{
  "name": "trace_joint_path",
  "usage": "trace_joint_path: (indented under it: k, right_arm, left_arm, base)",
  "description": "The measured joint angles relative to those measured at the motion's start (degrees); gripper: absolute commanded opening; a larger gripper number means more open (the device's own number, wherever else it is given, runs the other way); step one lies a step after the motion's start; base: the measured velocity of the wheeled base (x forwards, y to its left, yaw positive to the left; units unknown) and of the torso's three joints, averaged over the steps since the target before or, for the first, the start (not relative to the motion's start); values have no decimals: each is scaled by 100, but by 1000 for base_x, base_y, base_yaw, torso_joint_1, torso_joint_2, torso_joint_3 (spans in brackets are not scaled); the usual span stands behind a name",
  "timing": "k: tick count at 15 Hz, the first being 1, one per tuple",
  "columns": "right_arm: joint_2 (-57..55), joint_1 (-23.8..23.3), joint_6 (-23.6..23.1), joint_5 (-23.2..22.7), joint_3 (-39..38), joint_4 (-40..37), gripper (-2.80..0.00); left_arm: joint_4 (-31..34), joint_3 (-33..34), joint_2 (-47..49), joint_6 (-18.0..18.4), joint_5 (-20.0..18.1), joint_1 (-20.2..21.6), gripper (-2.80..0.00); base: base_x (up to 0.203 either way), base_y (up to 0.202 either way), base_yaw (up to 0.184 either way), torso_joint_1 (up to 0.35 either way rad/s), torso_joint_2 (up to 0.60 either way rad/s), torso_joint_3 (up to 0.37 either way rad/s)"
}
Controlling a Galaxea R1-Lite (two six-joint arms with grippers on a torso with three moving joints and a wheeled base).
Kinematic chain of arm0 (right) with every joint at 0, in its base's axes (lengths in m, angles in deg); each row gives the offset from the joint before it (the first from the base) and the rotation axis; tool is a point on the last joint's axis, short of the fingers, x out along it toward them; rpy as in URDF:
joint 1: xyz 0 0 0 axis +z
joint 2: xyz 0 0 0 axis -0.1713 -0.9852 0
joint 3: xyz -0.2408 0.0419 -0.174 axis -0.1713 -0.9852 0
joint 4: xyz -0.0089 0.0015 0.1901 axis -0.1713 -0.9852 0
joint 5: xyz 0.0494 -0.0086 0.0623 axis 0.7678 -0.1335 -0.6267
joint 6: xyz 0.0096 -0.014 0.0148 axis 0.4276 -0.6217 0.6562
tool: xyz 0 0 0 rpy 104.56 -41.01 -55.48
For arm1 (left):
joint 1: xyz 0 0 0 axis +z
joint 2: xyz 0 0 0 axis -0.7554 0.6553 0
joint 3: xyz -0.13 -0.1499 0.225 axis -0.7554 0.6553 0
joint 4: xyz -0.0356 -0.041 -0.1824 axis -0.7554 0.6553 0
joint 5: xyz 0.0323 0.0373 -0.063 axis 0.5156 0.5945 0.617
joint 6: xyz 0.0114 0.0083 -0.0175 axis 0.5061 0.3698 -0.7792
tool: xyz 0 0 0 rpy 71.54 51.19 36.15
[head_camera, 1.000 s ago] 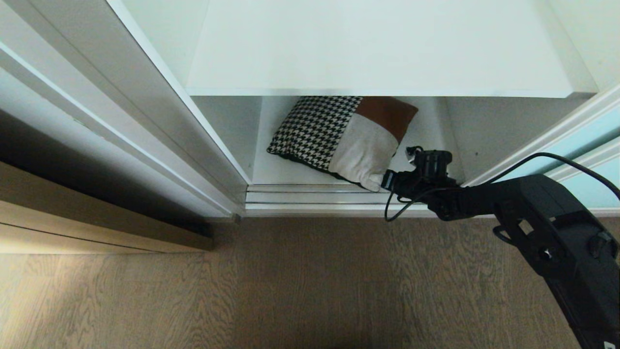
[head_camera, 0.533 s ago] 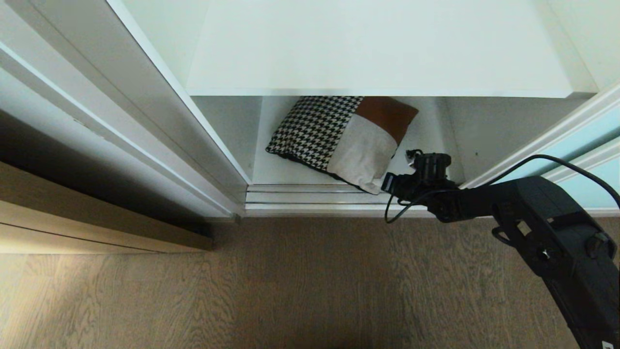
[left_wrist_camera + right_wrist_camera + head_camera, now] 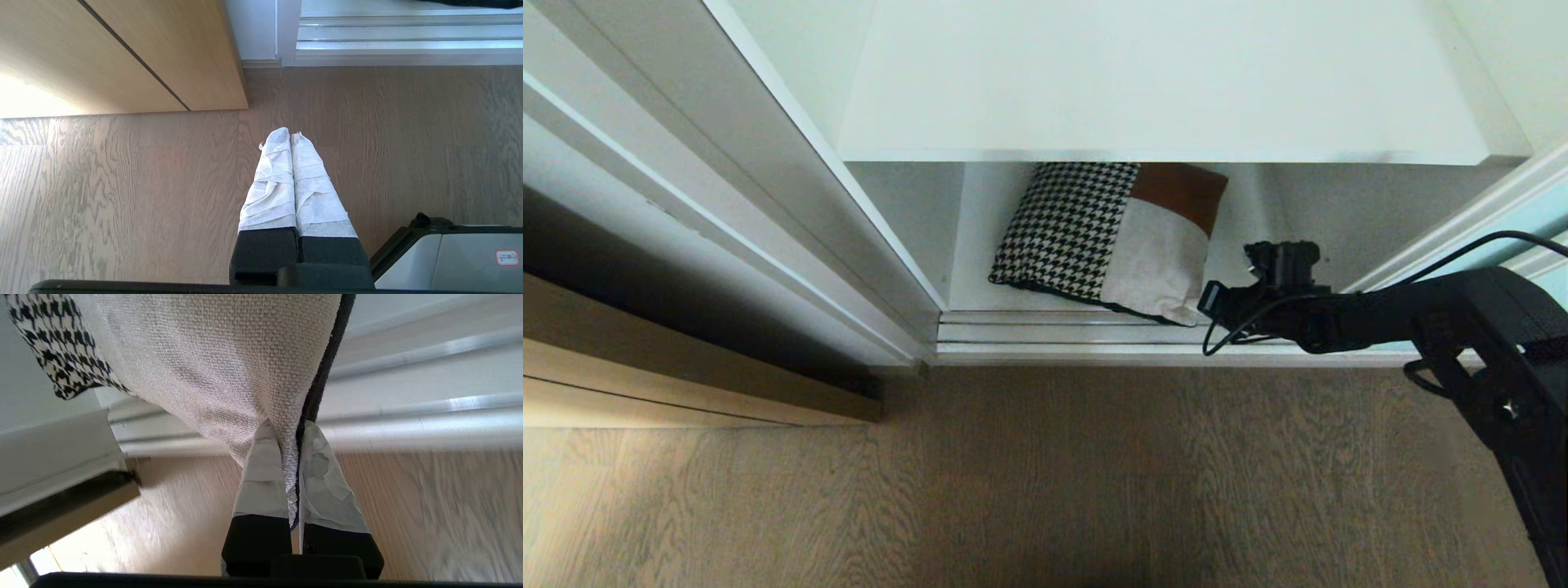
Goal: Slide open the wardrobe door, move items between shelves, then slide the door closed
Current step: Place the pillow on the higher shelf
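Right gripper (image 3: 288,428) pinched tight on cream corner of houndstooth cushion (image 3: 1112,237), lying on lower white shelf (image 3: 976,290) near front track. Left gripper (image 3: 290,136) parked above wood-grain floor (image 3: 122,183), jaws pressed together, holding nothing.

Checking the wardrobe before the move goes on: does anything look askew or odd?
Only the cushion: it sits skewed on the bottom shelf, one cream corner bunched where the right gripper is shut on it. No damage or spill shows.
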Motion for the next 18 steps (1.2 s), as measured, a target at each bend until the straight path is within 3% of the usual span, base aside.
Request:
trace_joint_path:
  k: [7,9,12,18]
  right_arm:
    - [490,-360,-15,230,-1086,59,-280]
    - [446,-382,-24,280,-1127,48,-280]
    - [341,-493,-13,414,-966,22,-280]
    - [322,-530,-4,510,-1049,0,-280]
  left_arm:
    - [11,0,5,153,-7,2,-280]
    - [6,0,7,-38,60,2,-280]
    - [9,0,7,-46,63,2,-280]
    - [27,-2,7,181,45,2,-280]
  base:
    - [0,0,0,0,0,0]
    - [0,0,0,0,0,0]
    - [0,0,0,0,0,0]
    - [0,0,0,0,0,0]
